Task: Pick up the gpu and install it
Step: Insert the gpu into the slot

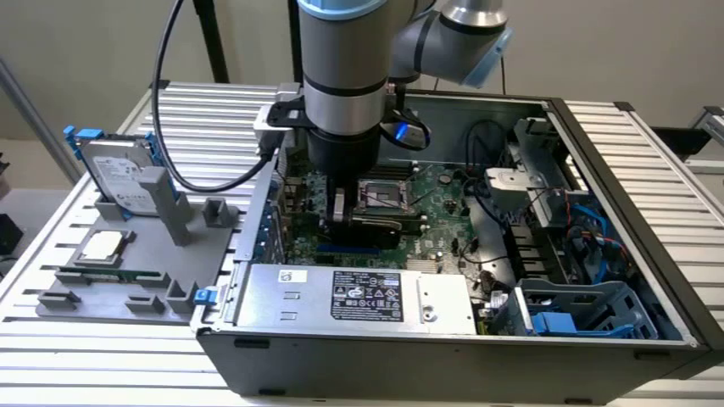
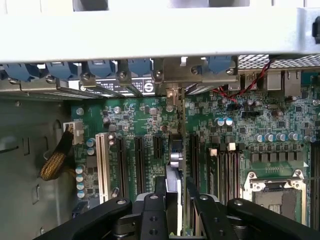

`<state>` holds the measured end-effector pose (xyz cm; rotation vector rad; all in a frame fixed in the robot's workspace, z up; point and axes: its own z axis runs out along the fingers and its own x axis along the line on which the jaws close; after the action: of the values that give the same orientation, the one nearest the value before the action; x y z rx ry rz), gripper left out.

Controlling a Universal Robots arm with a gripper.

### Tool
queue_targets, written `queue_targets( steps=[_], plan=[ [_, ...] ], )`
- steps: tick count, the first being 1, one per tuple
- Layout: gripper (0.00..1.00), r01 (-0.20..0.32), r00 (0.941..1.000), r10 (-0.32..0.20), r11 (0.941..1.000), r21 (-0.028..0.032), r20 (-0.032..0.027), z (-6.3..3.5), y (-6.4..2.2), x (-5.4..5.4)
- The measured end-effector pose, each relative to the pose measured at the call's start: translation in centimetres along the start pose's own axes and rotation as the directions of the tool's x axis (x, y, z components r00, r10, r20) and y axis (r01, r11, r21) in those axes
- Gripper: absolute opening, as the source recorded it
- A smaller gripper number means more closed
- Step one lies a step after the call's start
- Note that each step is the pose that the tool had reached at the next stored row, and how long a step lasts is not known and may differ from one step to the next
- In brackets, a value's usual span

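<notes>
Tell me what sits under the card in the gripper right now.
The gripper holds the card edge-on over the green motherboard, with black slots to either side. Whatever lies directly beneath is covered by the card itself.

gpu (image 2: pixel 175 175) upright in end effector (image 2: pixel 175 197) over motherboard (image 2: pixel 140 120) inside case (image 1: pixel 453 360) | hard drive (image 1: pixel 119 174) on tray (image 1: pixel 158 271), exterior view's left

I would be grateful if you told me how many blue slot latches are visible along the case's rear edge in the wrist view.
5 blue latches: four in a row on one side of the gpu and its metal bracket, one towards the CPU socket. The bracket may hide another.
</notes>
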<state>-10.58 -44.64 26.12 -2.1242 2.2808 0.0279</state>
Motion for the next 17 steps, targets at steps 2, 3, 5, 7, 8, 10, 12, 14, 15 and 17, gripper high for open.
queue_targets(
  steps=[2,3,5,7,8,10,12,14,15,17],
  plan=[
    [0.00,0.000,1.0000,0.000,1.0000,-0.0001,-0.0001,0.09,0.00,0.00],
    [0.00,0.000,1.0000,0.000,1.0000,-0.0001,-0.0001,0.14,0.00,0.00],
    [0.00,0.000,1.0000,0.000,1.0000,-0.0005,-0.0004,0.21,-0.01,0.01],
    [0.00,0.000,1.0000,0.000,1.0000,-0.0005,-0.0002,0.24,-0.03,0.01],
    [0.00,0.000,1.0000,0.000,1.0000,-0.0006,-0.0002,0.24,-0.04,0.01],
    [0.00,0.001,1.0000,-0.001,1.0000,-0.0005,-0.0004,0.25,-0.08,0.00],
    [0.00,0.003,1.0000,-0.003,1.0000,-0.0005,-0.0009,0.26,-0.13,-0.01],
    [0.00,0.006,1.0000,-0.006,1.0000,-0.0005,-0.0018,0.26,-0.18,-0.02],
    [0.00,0.008,1.0000,-0.008,1.0000,-0.0005,-0.0022,0.26,-0.21,-0.03],
    [0.00,0.010,0.9999,-0.010,1.0000,-0.0005,-0.0039,0.27,-0.22,-0.03]
  ],
)
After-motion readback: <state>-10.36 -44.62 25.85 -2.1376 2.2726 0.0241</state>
